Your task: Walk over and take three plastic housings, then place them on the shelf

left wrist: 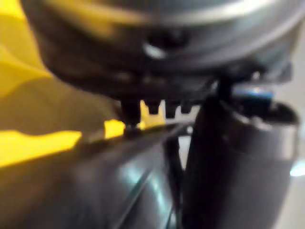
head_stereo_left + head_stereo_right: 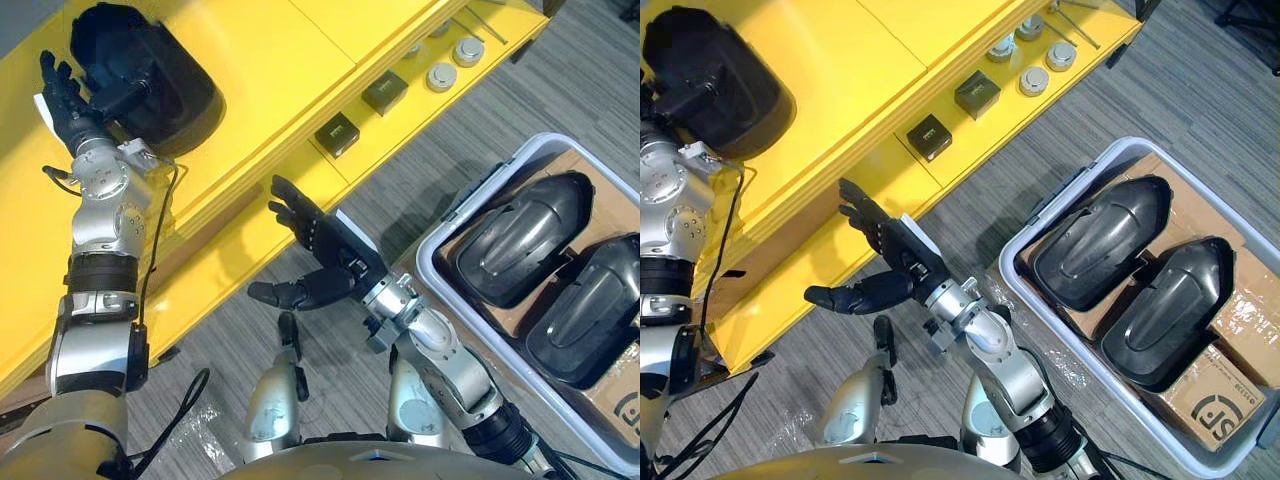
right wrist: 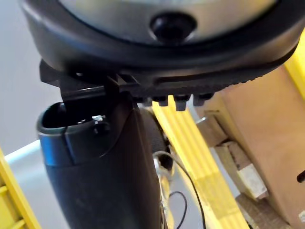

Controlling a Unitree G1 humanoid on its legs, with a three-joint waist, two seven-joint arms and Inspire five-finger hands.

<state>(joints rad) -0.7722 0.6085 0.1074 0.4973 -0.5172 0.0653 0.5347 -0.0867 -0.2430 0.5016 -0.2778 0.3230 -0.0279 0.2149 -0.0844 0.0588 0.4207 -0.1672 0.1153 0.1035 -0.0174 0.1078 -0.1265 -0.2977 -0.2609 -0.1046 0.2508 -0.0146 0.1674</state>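
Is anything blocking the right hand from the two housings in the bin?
Nothing visible does. The right hand hangs open over the carpet beside the open-topped bin, and both housings lie uncovered on top.

You've got bright even light here, sheen on black housings [image 2: 520, 240], glare on yellow shelf [image 2: 270, 60], soft shadows.

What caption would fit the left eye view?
Left hand touching a black plastic housing on the yellow shelf; right hand open; two more housings in the grey bin.
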